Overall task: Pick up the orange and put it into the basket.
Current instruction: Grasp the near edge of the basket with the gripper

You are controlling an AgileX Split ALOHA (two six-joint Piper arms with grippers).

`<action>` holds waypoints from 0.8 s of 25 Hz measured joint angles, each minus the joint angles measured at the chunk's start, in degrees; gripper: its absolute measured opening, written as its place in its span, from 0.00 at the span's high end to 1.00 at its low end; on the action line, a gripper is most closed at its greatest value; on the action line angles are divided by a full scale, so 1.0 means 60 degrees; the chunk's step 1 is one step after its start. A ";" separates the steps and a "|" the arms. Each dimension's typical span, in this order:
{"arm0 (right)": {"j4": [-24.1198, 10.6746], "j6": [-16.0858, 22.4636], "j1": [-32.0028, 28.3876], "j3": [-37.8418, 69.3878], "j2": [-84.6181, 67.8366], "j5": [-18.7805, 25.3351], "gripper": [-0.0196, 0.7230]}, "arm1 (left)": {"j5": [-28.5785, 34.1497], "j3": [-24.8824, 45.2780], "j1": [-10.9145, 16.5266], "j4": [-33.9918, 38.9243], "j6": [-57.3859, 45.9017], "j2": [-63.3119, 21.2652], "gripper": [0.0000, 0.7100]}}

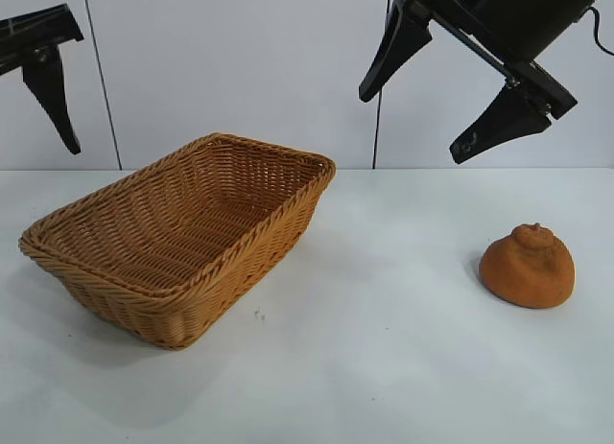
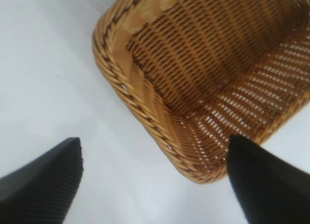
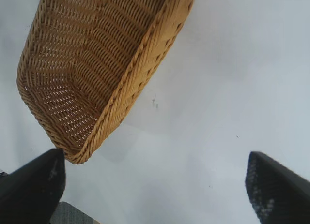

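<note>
You have the orange (image 1: 528, 267) sitting on the white tabletop (image 1: 384, 348) toward its right edge, knobbed neck up, with nothing touching it. The basket (image 1: 240, 257) lies well apart from it on the left half of the tabletop, turned at an angle so that one rounded corner points toward the near edge and the opposite one toward the far edge. Nothing shows inside the basket in any view.

Your right hand (image 1: 432, 89) hangs high above the tabletop, over the stretch between the basket and the orange and nearer the far edge. Its two dark fingers are spread wide and hold nothing. In the right wrist view the right hand (image 3: 155, 185) looks down on bare tabletop (image 3: 218, 88), with its fingertips (image 3: 278, 190) far apart and one end of the basket (image 3: 140, 69) beyond them; the orange does not show there.

Your left hand (image 1: 48, 80) is up near the left edge, above and behind the basket's left end, only partly in the exterior view. The left wrist view shows the left hand (image 2: 155, 180) with its fingers (image 2: 46, 178) wide apart and nothing between them, poised above a rounded corner of the basket (image 2: 145, 108), whose braided rim and woven floor fill most of that view.
</note>
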 joint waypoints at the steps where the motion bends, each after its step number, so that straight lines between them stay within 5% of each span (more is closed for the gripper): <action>1: 0.0000 0.0000 0.0000 0.0000 0.0000 0.0000 0.04 | -0.0107 0.0000 -0.0028 0.0022 -0.0285 0.0174 0.18; 20: 0.0000 0.0000 0.0000 0.0000 0.0000 0.0008 0.04 | -0.1816 -0.0007 -0.0045 -0.1229 -0.2228 0.3300 0.18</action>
